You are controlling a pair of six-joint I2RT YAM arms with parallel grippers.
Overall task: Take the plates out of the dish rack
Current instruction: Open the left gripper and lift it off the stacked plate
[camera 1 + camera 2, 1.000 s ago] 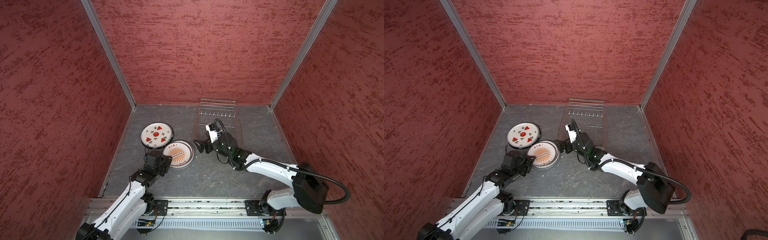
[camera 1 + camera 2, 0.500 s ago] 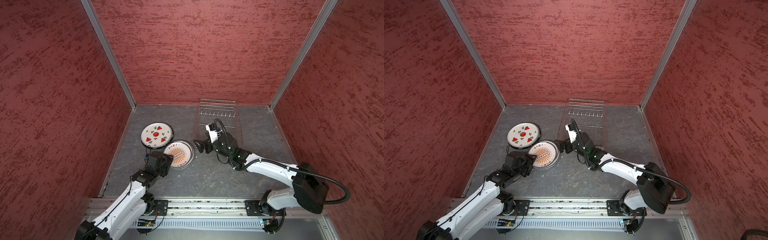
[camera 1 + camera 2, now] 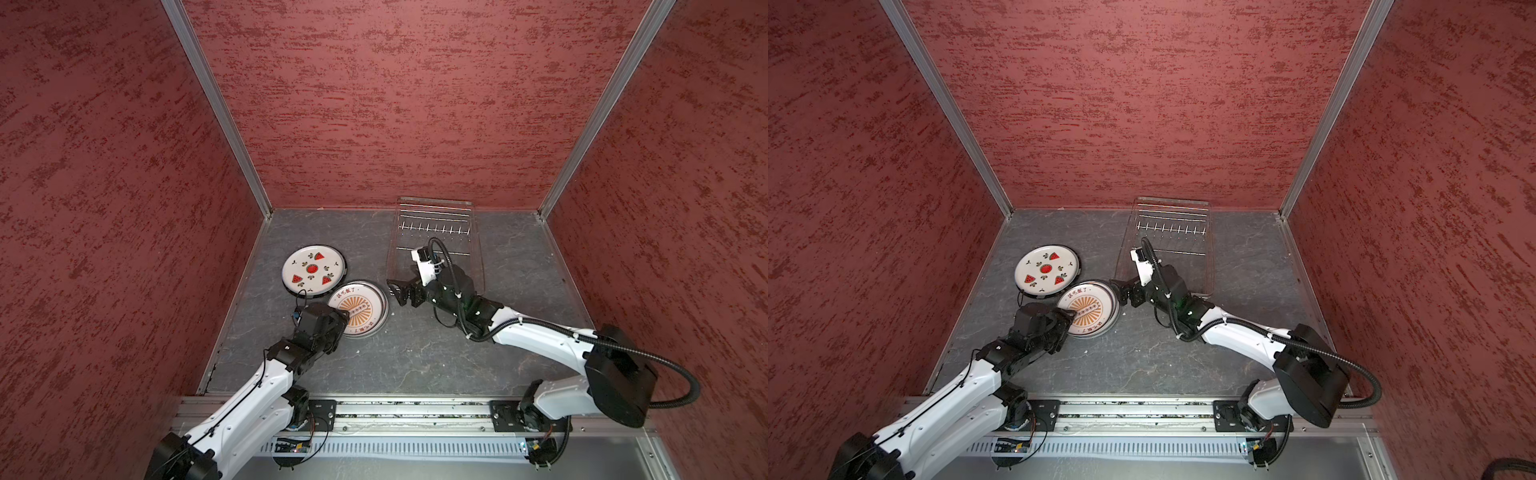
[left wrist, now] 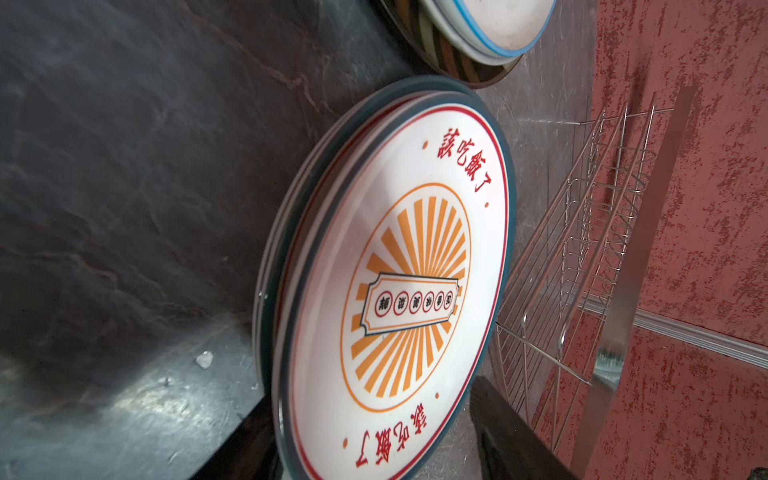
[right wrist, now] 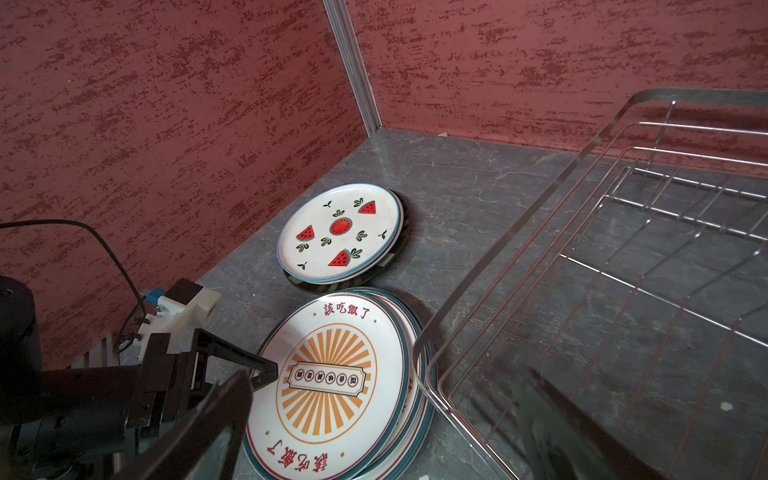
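Observation:
The dish rack [image 3: 434,227] [image 3: 1171,228] [image 5: 519,228] stands bare at the back, with no plate in it. Two stacks of plates lie on the table to its left. One is topped by a watermelon plate [image 3: 313,270] [image 3: 1046,270] [image 5: 338,232], the other by an orange sunburst plate [image 3: 361,309] [image 3: 1090,309] [image 4: 399,291] [image 5: 328,382]. My left gripper [image 3: 338,318] [image 3: 1069,318] [image 4: 374,449] is open astride the sunburst plate's near rim, one finger [image 5: 232,353] above it. My right gripper [image 3: 395,291] [image 3: 1123,291] [image 5: 386,440] hangs open between that stack and the rack's near corner.
Red textured walls close in the grey stone table [image 3: 415,353] on three sides. The sunburst stack touches the rack's near left corner. A dark-rimmed plate [image 4: 478,75] lies under the watermelon stack. A small white crumb [image 4: 204,359] lies on the table.
My left gripper's jaws have opened off the sunburst plate, which lies flat on its stack. The right arm has not moved.

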